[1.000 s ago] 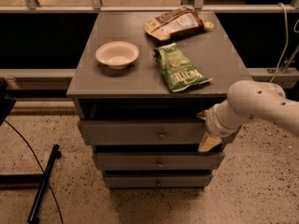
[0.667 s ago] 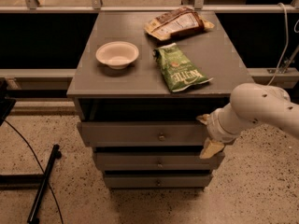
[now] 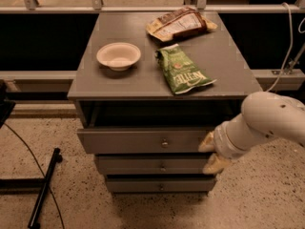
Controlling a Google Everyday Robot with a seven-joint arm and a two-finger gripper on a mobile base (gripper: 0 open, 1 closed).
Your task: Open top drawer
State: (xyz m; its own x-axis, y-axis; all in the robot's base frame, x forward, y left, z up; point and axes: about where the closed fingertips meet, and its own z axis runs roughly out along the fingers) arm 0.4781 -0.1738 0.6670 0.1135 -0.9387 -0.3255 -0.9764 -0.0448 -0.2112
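The top drawer [image 3: 143, 141] is the wide grey front with a small round knob [image 3: 164, 142], just under the table top. It stands pulled out a little, with a dark gap above it. My gripper [image 3: 210, 152] is at the right end of that drawer front, well right of the knob. Its two yellowish fingertips [image 3: 207, 141] are spread one above the other, the upper against the front panel and the lower near its bottom edge. They hold nothing. My white arm [image 3: 271, 120] comes in from the right.
Two shorter drawer fronts [image 3: 159, 167] sit below. The grey table top [image 3: 224, 61] bears a white bowl [image 3: 118, 56], a green chip bag [image 3: 182, 70] and a brown snack bag [image 3: 180, 23]. A black stand leg [image 3: 45, 187] lies on the speckled floor at left.
My gripper has moved towards the camera at the drawer's right end. The top drawer front has come out a little with it.
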